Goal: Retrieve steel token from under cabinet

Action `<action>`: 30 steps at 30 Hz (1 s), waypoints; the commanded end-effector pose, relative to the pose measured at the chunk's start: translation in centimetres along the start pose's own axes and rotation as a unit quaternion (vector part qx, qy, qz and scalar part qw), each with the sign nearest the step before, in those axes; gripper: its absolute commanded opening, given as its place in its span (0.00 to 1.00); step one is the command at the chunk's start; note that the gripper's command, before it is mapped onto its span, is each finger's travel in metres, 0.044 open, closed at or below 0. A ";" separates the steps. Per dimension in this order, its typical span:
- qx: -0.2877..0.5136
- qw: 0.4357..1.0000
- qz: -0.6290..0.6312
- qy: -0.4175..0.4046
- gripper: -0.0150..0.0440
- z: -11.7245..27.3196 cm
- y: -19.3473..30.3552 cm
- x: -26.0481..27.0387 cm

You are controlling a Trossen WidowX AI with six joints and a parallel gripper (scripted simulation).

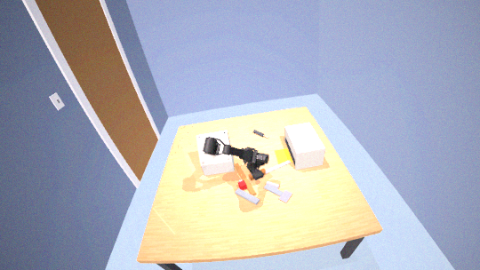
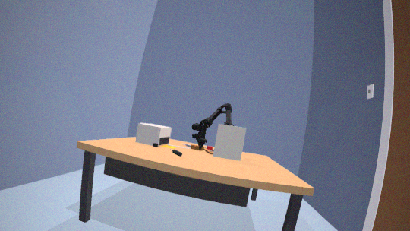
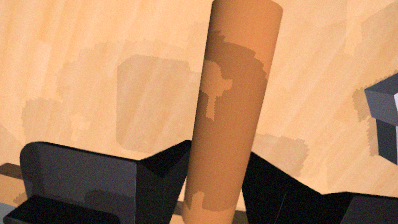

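The white cabinet [image 1: 307, 144] [image 2: 149, 133] stands with its dark slot side facing the yellow marked area [image 1: 282, 155] [image 2: 169, 147]. I cannot make out the token in any view. My gripper [image 1: 255, 177] [image 2: 200, 147] [image 3: 216, 151] is low over the table, shut on a round orange-brown handle [image 3: 235, 65]. The handle runs up between the fingers in the wrist view, its far end near the top edge. A thin white rod [image 1: 277, 167] reaches from near the gripper to the cabinet side of the marked area; whether it joins the handle is unclear.
A long orange bar [image 1: 244, 178], a red block [image 1: 242, 185] and a grey bar [image 1: 247, 196] lie near the gripper. A grey flat-ended piece [image 1: 284, 195] lies in front. A dark-handled tool [image 1: 259, 132] [image 2: 177, 153] lies behind. A white box [image 1: 216, 167] [image 2: 229, 142] stands by the arm base.
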State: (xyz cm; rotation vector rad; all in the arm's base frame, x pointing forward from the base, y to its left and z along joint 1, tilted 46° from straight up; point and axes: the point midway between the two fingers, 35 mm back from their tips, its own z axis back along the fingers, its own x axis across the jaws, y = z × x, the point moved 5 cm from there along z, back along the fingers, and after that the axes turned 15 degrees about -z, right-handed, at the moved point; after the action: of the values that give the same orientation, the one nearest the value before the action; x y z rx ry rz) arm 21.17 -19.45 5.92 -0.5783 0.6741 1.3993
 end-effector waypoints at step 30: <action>0.000 1.000 0.006 -0.002 0.25 0.0 -3.5 1.0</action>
State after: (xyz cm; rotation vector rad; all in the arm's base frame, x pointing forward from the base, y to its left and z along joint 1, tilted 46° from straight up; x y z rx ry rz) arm 24.13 -19.08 5.17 -0.5713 0.6762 1.4126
